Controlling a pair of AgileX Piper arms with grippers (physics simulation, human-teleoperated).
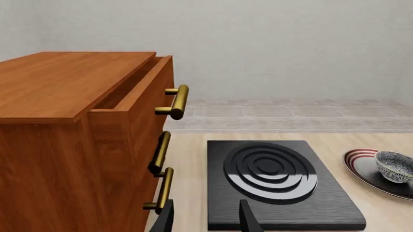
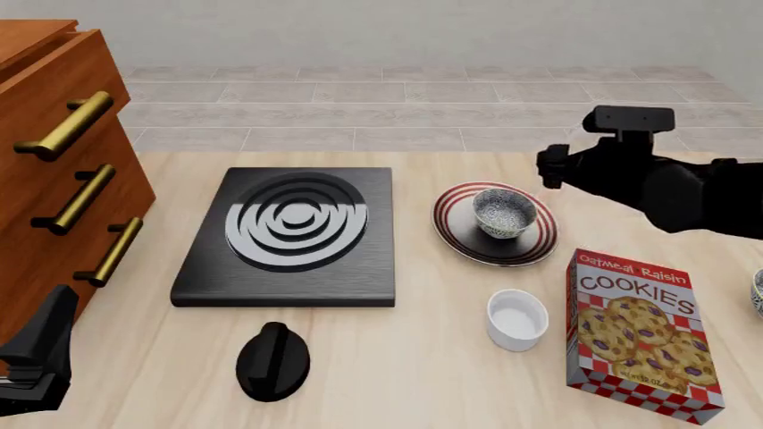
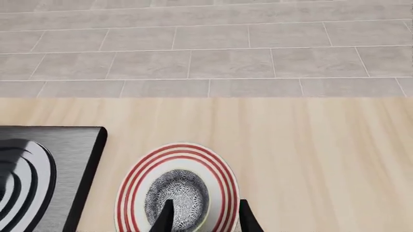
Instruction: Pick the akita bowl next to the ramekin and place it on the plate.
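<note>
The speckled akita bowl (image 2: pixel 505 213) stands upright inside the red-ringed plate (image 2: pixel 448 223), to the right of the stove. The plain white ramekin (image 2: pixel 517 319) sits on the table in front of the plate. My right gripper (image 2: pixel 556 167) hovers open behind and to the right of the plate, holding nothing. In the right wrist view its fingers (image 3: pixel 249 217) frame the bowl (image 3: pixel 184 191) and plate (image 3: pixel 132 186) from above. My left gripper (image 2: pixel 43 347) is open low at the near left, beside the cabinet. From the left wrist, the bowl (image 1: pixel 395 166) on the plate (image 1: pixel 359 157) shows past the open left gripper (image 1: pixel 206 220).
A black square stove (image 2: pixel 292 234) with white rings lies mid-table, with a black knob (image 2: pixel 273 359) in front of it. A wooden cabinet (image 2: pixel 54 170) with brass handles fills the left, its top drawer ajar. A cookies box (image 2: pixel 638 326) stands at the right, with another speckled bowl (image 2: pixel 758 291) at the edge.
</note>
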